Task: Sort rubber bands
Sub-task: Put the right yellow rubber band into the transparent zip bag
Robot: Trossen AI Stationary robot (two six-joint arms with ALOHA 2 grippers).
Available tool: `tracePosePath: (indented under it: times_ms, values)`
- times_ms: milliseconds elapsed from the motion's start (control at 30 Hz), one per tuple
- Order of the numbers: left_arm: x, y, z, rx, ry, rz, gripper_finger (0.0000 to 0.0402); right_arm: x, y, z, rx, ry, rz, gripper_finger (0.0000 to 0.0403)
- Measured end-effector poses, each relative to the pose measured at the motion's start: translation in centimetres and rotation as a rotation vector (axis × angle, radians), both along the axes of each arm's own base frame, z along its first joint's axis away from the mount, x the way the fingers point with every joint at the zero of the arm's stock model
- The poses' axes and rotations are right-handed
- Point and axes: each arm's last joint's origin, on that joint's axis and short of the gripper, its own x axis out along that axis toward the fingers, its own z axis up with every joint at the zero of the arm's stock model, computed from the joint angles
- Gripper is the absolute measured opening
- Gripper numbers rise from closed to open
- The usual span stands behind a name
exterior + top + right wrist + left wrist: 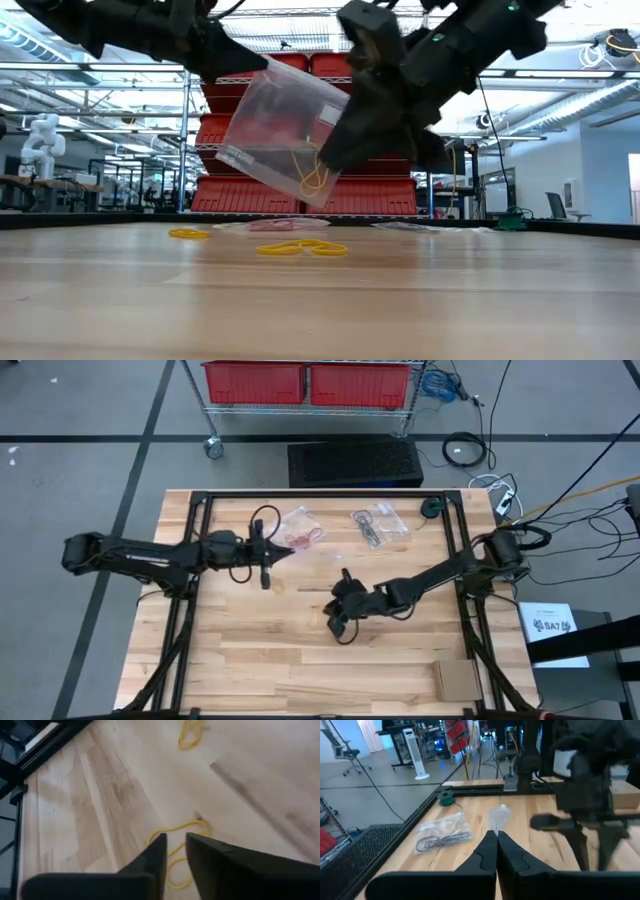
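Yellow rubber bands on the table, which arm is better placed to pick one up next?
Right. The right gripper hovers directly over a yellow rubber band, fingers slightly apart, while the shut left gripper is pinching a clear bag.

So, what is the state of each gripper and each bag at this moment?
left gripper: shut on the clear bag.
right gripper: slightly open, low over a yellow band.
clear bag: off the table, yellow bands inside.
yellow band: loose on the table.
black-band bag: flat on the table.

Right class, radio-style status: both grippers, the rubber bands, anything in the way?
Left gripper shut, holding clear plastic bag aloft. Right gripper slightly open over thin yellow rubber band on wooden table. Nothing in the way.
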Motion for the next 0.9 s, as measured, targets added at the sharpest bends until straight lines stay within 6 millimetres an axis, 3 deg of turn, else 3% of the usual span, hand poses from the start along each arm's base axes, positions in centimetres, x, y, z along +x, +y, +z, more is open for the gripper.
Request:
tracePosePath:
  times_ms: [233,400,700,900]
  values:
    - [-0.6,0.7,0.5,0.008,-0.019,0.034,0.0001,2.5,0.7,-1.0,0.104,0.157,-0.132,0.0184]
    - [-0.7,1.0,0.7,0.034,-0.023,0.049,0.0001,5.6,1.2,-2.3,0.126,0.255,-0.21,0.0225]
    - [-0.8,1.0,0.1,0.023,0.031,0.045,0.0001,9.5,1.8,-4.2,0.088,0.471,-0.365,0.0229]
    - [-0.9,0.9,-0.4,0.006,0.083,-0.002,0.0001,10.1,1.9,-5.7,0.061,0.525,-0.413,0.0201]
